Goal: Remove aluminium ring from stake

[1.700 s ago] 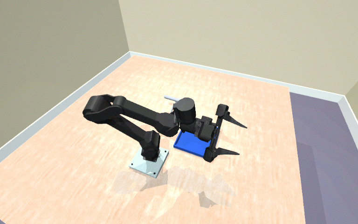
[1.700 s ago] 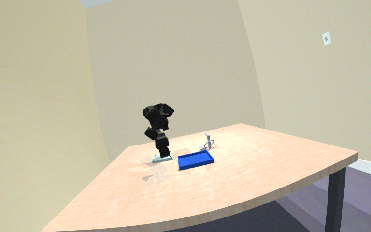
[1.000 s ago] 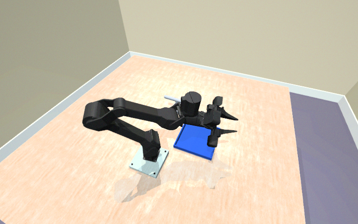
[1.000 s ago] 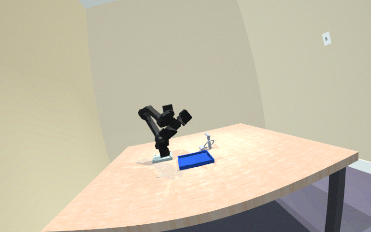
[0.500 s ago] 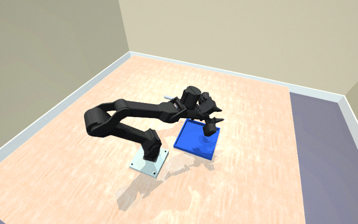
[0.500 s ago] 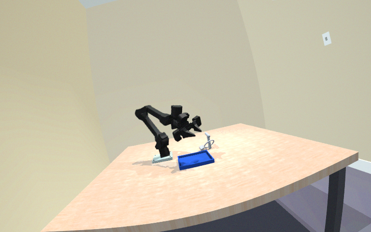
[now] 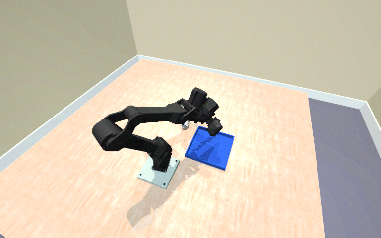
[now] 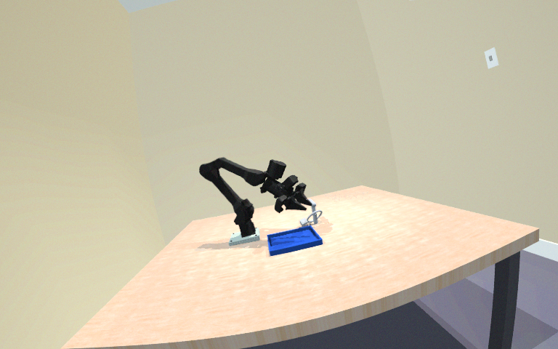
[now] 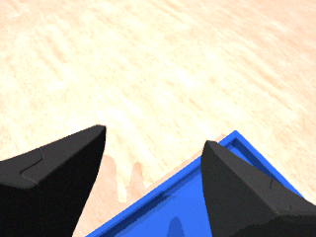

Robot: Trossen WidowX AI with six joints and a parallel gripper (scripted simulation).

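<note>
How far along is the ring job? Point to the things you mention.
Done: nothing visible yet; the ring (image 8: 320, 212) is around the stake (image 8: 313, 208), leaning. In hand: nothing; the pincer (image 8: 309, 206) (image 9: 154, 142) is open, fingertips apart. Left: free the ring, lay it flat in the tray (image 7: 191, 142) (image 8: 289, 249) (image 9: 143, 200), release, withdraw.

"Where can we pass?"
"In the exterior view, right of the stake (image 8: 314, 214), at centre right."
"And what blocks us?"
"We meet its cross-bar on top, and the tray's raised rim (image 7: 190, 141) (image 8: 295, 249) (image 9: 168, 186) in front."

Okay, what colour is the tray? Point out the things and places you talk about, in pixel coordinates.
Plain blue, the tray (image 7: 209, 164) (image 8: 295, 247) (image 9: 148, 197); the top view shows it best.
</note>
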